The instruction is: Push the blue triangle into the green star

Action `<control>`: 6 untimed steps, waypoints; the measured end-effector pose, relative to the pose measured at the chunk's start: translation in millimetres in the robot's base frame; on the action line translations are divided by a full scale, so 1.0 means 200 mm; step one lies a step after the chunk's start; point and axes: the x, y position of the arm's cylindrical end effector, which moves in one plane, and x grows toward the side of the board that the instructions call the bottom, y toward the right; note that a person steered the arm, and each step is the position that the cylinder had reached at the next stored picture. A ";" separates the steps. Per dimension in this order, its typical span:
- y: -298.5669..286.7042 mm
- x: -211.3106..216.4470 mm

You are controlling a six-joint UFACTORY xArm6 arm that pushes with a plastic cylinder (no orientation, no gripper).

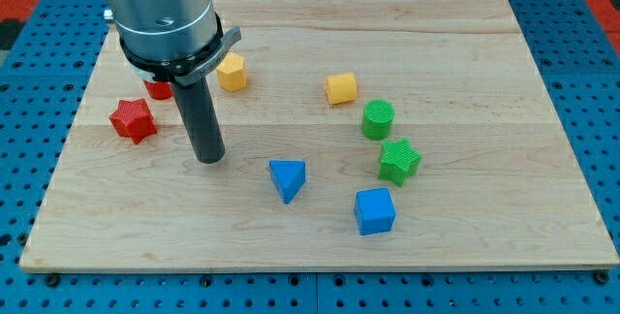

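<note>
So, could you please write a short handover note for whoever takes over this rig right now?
My tip is on the board, to the view's left of the blue triangle with a clear gap between them, touching no block.
The blue triangle lies to the view's left of the green star, apart from it.
The blue cube sits just below the star, the green cylinder just above it.
Done: nothing visible yet; triangle and star are not touching.
Left: bring my tip to the triangle's left side and push it toward the view's right, slightly upward, into the star, probably steering clear of the blue cube.
</note>
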 end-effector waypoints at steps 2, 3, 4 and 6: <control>0.00 0.00; 0.16 0.23; 0.36 0.27; 0.27 0.15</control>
